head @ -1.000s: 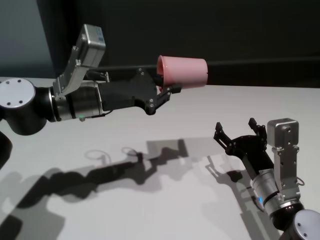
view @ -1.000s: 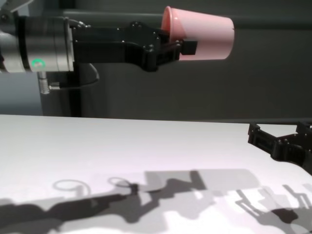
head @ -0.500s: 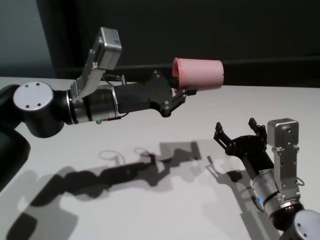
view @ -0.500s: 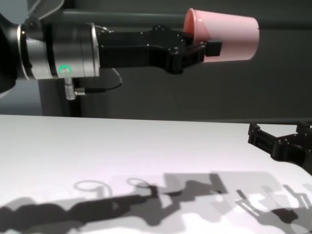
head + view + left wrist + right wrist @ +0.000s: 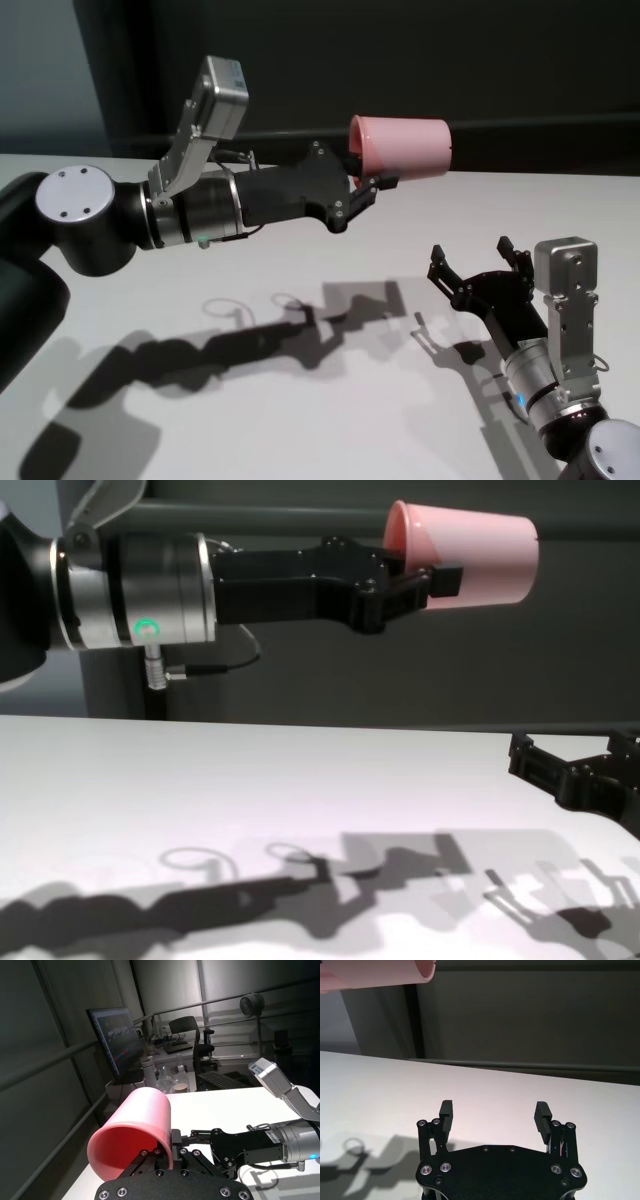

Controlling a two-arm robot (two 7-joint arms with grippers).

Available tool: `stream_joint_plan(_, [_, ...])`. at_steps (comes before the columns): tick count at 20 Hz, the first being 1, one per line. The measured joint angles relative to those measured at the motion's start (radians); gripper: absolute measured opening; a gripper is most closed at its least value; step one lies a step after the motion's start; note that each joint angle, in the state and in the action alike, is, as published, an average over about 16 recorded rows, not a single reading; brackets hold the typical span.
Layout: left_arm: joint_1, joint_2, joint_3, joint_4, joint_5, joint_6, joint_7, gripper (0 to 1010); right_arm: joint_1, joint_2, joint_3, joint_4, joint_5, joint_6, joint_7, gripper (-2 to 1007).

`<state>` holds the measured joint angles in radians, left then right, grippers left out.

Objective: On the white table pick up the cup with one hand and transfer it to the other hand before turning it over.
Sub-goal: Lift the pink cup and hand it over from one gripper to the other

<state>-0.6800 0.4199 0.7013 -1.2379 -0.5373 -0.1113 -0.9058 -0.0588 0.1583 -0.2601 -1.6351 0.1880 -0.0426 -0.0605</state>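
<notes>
- Left hand (image 5: 378, 182) clenched on the rim of the cup (image 5: 402, 147), carried sideways in the air, mouth toward the arm.
- Shifted rightward since a second ago, now nearly halted short of the right hand (image 5: 478, 268).
- Right hand spread wide, empty, low over the table (image 5: 300, 400); handover looks next.
- White matte table, arm shadows only; dark wall with a horizontal bar (image 5: 540, 125) behind.

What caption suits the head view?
Left claw holds the pink cup sideways above the white table; open right claw waits.
</notes>
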Motion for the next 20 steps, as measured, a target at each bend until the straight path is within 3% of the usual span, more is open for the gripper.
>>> stream_joint_plan(20, [0.004,-0.006,-0.006,0.013,0.006,-0.009,0.013,48,0.000,0.000,0.000,0.000,0.000,0.000,0.000,1001])
